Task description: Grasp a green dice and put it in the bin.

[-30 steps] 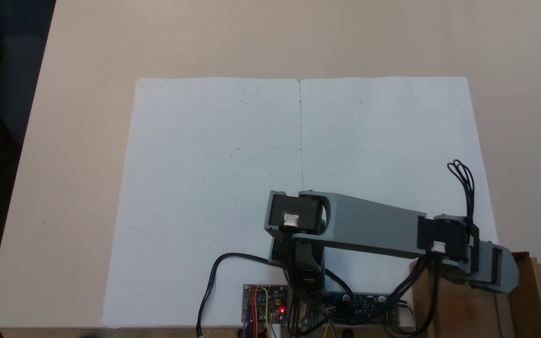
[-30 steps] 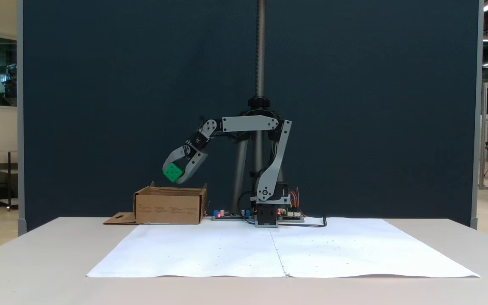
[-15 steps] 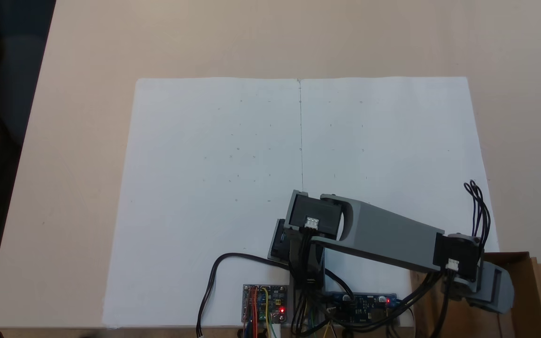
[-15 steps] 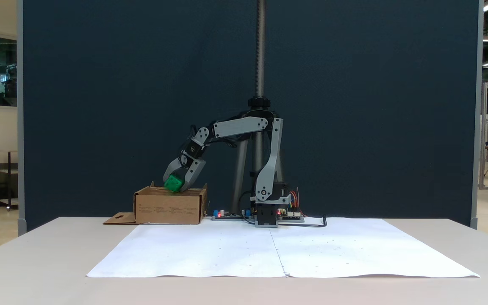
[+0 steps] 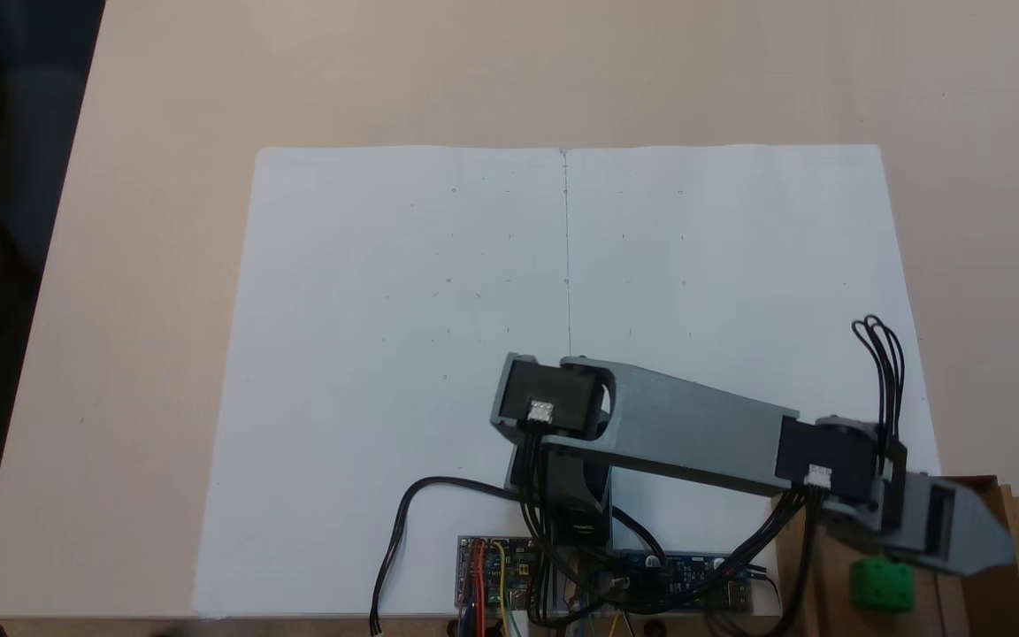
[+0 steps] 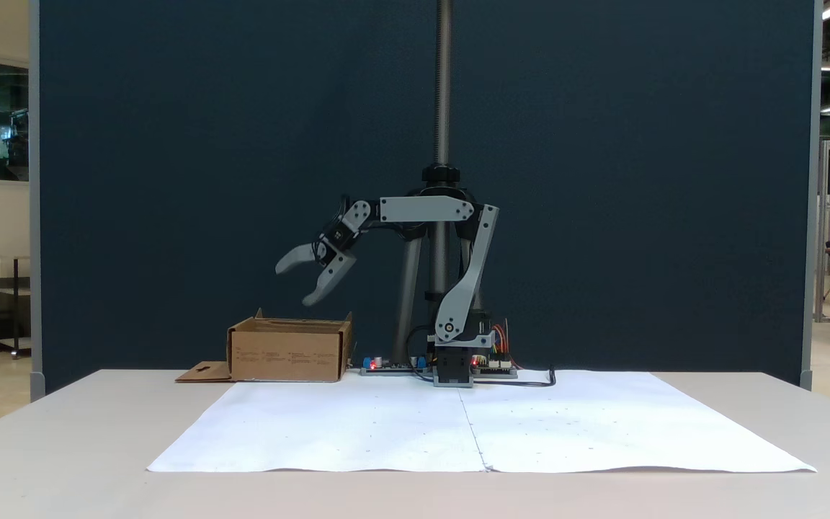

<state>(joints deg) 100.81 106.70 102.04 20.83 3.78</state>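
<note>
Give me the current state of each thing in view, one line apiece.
gripper: open, empty, raised above the bin.
green dice: released, lying inside the bin.
bin: upright on the table, open top, side flap folded flat.
paper sheet: flat on the table, nothing on its marked area.
control board: powered, red light on.
</note>
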